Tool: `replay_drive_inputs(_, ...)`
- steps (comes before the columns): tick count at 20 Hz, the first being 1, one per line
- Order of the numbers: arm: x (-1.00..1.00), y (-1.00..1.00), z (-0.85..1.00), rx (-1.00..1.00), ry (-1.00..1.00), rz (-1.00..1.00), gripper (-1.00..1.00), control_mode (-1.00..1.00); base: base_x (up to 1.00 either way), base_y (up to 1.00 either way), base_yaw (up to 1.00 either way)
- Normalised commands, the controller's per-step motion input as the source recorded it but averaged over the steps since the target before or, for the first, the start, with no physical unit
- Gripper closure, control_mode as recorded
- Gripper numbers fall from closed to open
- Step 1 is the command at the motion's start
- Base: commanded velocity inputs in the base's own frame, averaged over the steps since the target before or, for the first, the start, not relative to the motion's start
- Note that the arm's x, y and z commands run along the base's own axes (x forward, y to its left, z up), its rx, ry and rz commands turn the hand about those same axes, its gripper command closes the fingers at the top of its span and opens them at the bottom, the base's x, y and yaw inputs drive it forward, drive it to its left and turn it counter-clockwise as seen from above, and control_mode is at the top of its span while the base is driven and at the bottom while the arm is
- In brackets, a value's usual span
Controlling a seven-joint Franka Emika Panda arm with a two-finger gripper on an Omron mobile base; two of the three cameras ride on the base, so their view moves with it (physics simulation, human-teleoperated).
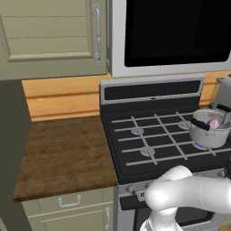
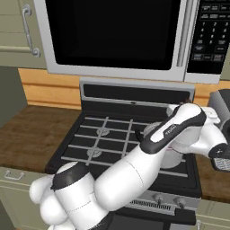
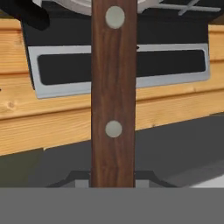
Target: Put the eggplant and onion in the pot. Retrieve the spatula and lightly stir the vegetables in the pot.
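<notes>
A reddish-brown wooden spatula handle (image 3: 113, 100) with two steel rivets runs straight up the middle of the hand view. My gripper (image 3: 113, 181) is shut on its lower end; the blade is out of sight. The hand (image 2: 221, 155) sits at the right edge of the right base view, right of the stove. The silver pot (image 1: 210, 131) stands on the stove's right front burner, with the pink onion (image 1: 213, 123) inside it. The eggplant is hidden. In the hand view the pot's rim (image 3: 76, 5) and black handle (image 3: 26, 15) show along the top edge.
The black stove (image 1: 153, 140) has a control panel (image 3: 118, 70) at the back and a microwave (image 1: 176, 36) above. A wooden counter (image 1: 63, 153) lies left of it. A grey appliance (image 1: 223, 92) stands right of the pot. My arm (image 2: 170, 130) crosses over the stove's right side.
</notes>
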Motion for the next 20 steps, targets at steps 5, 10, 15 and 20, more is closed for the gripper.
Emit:
replay_drive_inputs(5,0.38,0.0,-0.22,0.0,0.12,-0.14,1.0,-1.0,0.0,0.0,0.0)
replay_drive_inputs(10,0.21,-0.07,-0.2,0.0,0.11,-0.08,1.0,-1.0,0.0,0.0,0.0)
replay_drive_inputs(15,0.0,-0.04,-0.25,0.0,0.01,-0.03,1.0,-1.0,0.0,0.0,0.0)
replay_drive_inputs(20,0.06,0.0,-0.19,0.0,0.0,-0.01,1.0,-1.0,0.0,0.0,0.0)
